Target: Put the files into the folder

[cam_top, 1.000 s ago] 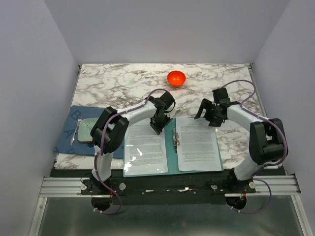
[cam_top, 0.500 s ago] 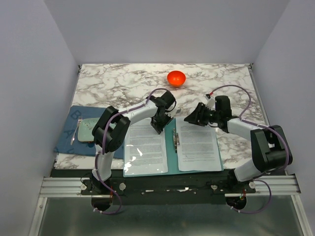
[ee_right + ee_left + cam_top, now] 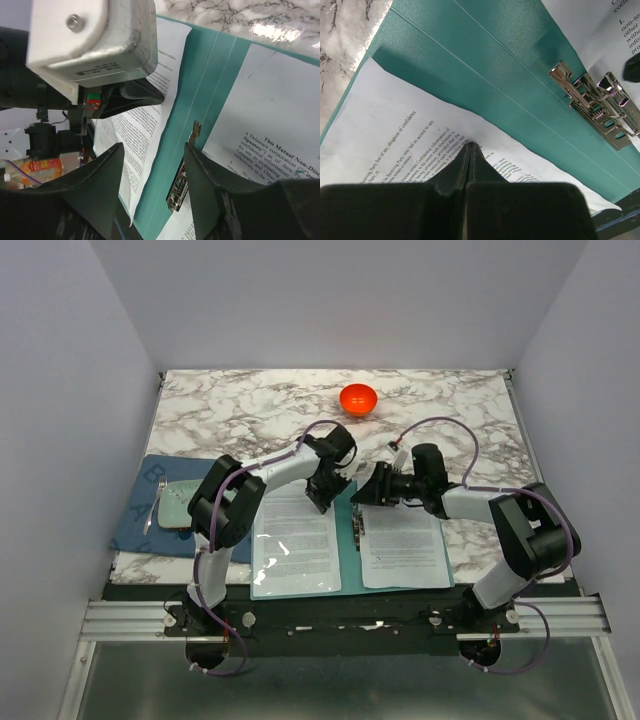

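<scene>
- Starting at the left gripper (image 3: 468,146): state?
- Clenched tight, with nothing between the fingers. The tips press down on the left-half sheets (image 3: 395,135), which lie flat on the left half of the open folder (image 3: 485,75).
- Right gripper (image 3: 155,150)?
- Jaws apart, grasping nothing. It hangs low over the spine, one finger either side of the metal clip (image 3: 180,185). Touching the clip or just above it: cannot tell.
- Where are the files (image 3: 295,525) overall?
- In two lots. The left-half sheets are as said. The right-half sheets (image 3: 402,535) lie on the folder's right half, inner edge beside the clip. Whether that edge sits under the clip is not clear. The folder lies open at the near edge of the marble table (image 3: 250,410), between the arm bases.
- Risks?
- Judgement only. If the right jaws close off-centre, they likely slip off the clip lever, or nudge the right-half sheets askew so they miss the clip. The clip looks springy, and a poor hold may let it snap back. The thin folder may slide on the smooth marble if pushed sideways, and the left tips are the only thing pinning it. Too much pressure there creases the paper. Both grippers sit near each other over the spine, so a collision is possible.
</scene>
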Robot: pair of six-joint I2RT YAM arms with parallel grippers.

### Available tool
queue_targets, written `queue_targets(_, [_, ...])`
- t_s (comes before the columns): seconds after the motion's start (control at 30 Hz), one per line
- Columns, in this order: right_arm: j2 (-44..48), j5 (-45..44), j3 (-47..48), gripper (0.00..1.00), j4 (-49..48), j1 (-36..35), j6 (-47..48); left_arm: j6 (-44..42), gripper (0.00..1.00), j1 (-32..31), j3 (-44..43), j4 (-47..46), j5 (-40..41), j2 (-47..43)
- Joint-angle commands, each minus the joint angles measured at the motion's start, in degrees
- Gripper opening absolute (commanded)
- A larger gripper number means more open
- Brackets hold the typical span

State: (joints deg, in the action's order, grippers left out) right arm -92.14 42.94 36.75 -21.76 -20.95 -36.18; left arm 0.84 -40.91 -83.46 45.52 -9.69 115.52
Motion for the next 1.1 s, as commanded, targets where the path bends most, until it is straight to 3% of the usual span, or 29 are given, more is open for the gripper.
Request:
queue_targets(0.0, [-1.73,-3.47,1.31,0.63,-2.23,-2.16,2.69,-0.58,0.00,0.74,2.25,-0.60,-2.70,3.21])
queue_targets(0.3, [-0.85,-7.61,1.74,0.65,-3.03,-4.89,7.62,-2.07,0.00,2.14,1.72,0.18,-4.63,4.27])
queue_targets(1.07, [-6.91,-7.34,4.38,0.67,-2.32,-5.42,7.18,-3.74,0.00,4.78,-1.00,4.14,-9.99,7.17])
